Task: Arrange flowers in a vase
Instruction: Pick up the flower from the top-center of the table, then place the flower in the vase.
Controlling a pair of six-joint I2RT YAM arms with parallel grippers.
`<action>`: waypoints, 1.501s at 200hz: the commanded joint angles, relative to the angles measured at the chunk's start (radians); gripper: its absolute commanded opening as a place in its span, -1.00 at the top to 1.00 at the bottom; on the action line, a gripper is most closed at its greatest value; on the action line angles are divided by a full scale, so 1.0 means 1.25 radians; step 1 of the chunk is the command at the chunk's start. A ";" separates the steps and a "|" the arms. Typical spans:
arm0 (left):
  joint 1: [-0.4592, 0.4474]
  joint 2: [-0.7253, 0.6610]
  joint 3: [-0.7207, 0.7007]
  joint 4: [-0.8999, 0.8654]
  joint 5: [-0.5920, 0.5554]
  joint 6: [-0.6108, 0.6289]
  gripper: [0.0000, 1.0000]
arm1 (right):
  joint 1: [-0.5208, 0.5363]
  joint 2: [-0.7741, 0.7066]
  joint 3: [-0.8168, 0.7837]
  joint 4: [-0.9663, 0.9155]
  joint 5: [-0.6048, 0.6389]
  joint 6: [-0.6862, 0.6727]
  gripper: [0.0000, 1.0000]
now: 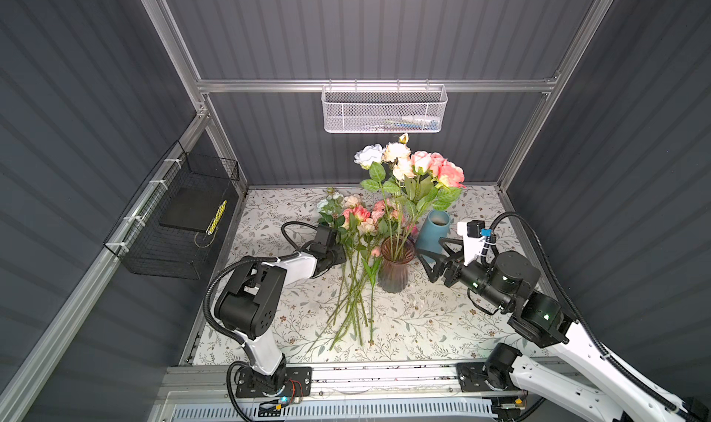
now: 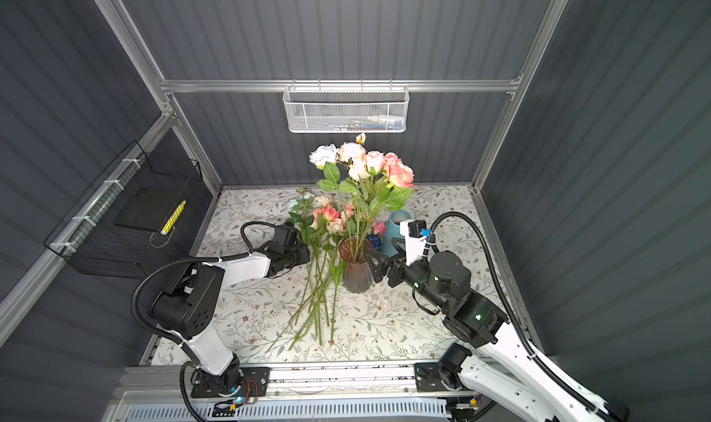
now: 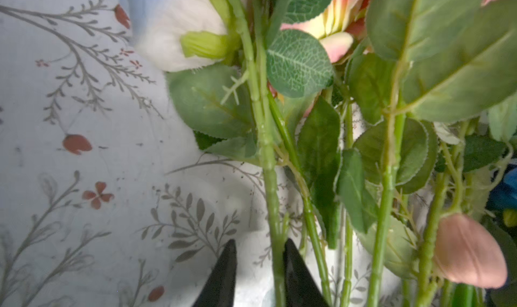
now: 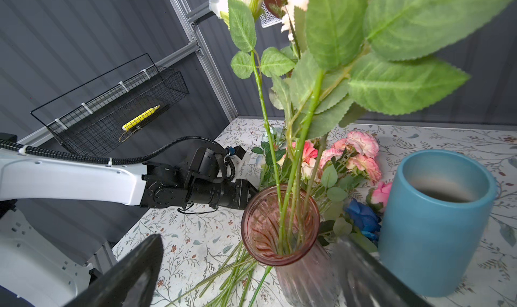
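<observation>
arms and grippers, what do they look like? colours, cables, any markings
The left arm and right arm have white shells over black joints and motors, with black ribbed cable hoses looped alongside. The left gripper and right gripper have black, pointed, tapering fingers. Small green lights glow on the right arm's joints.

Ribbed glass vase (image 4: 302, 277): translucent pink, glossy. Blue vase (image 4: 425, 249): matt, ceramic-looking. Artificial flowers (image 3: 299, 65): fabric leaves, veined; smooth plastic stems. Tablecloth (image 3: 84, 109): matt printed cloth. Mesh basket (image 1: 383, 108): white-coated metal.

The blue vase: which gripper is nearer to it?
Right. The right gripper sits beside the blue vase; the left gripper is beyond the pink vase, among the lying stems.
</observation>
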 commanded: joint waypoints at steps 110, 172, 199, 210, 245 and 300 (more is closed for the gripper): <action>0.006 -0.509 -0.048 -0.013 -0.227 0.115 1.00 | 0.000 -0.011 0.023 0.016 0.002 -0.018 -0.97; 0.001 -0.653 0.077 0.130 0.033 0.054 1.00 | -0.001 -0.016 0.040 0.017 -0.005 -0.017 -0.98; -0.047 -0.621 0.135 0.238 0.099 0.038 1.00 | 0.000 -0.018 0.047 0.016 -0.004 -0.015 -0.98; -0.083 -0.596 0.166 0.274 0.103 0.058 1.00 | -0.001 -0.016 0.053 0.015 -0.005 -0.014 -0.98; -0.146 -0.490 0.266 0.365 0.124 0.093 1.00 | -0.001 -0.016 0.070 0.004 -0.004 -0.012 -0.98; -0.172 -0.343 0.336 0.481 0.141 0.095 1.00 | -0.001 -0.022 0.081 -0.011 -0.003 -0.008 -0.98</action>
